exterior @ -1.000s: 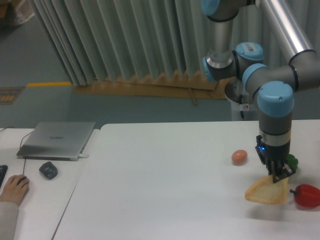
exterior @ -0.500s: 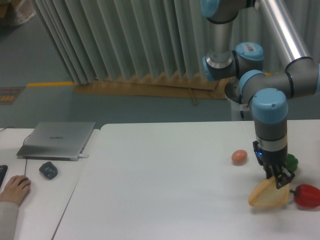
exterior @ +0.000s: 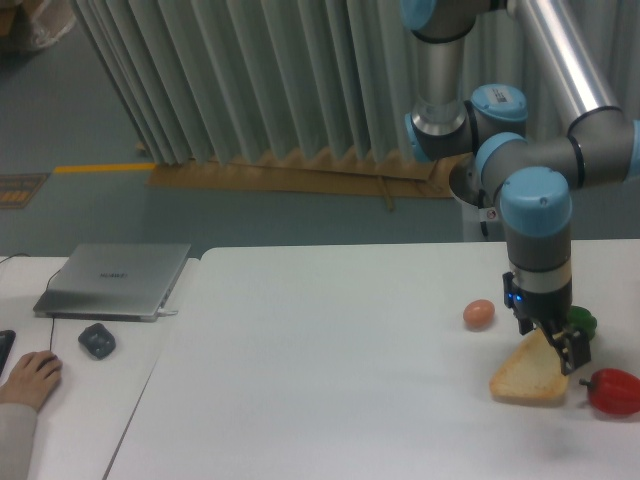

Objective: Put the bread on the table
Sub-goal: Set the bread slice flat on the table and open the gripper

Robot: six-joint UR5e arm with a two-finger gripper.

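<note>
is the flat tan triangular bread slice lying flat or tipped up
Tipped: the bread slice leans, upper corner at the open gripper, lower edge by the table.

The dark two-finger claw (exterior: 558,351) covers the upper right corner of the flat pale-tan triangular bread slice (exterior: 528,379), and its fingertips are open and do not pinch the crust. Behind the claw, the small green pepper (exterior: 581,323) shows only partly. The large white worktop (exterior: 320,390) runs out past the bottom and right edges, as does the shiny red pepper (exterior: 612,390) at its right side. At the lower left, a person's hand (exterior: 30,376) and sleeve are cut by the frame, and the dark keyboard corner (exterior: 4,350) beside it barely enters.
</note>
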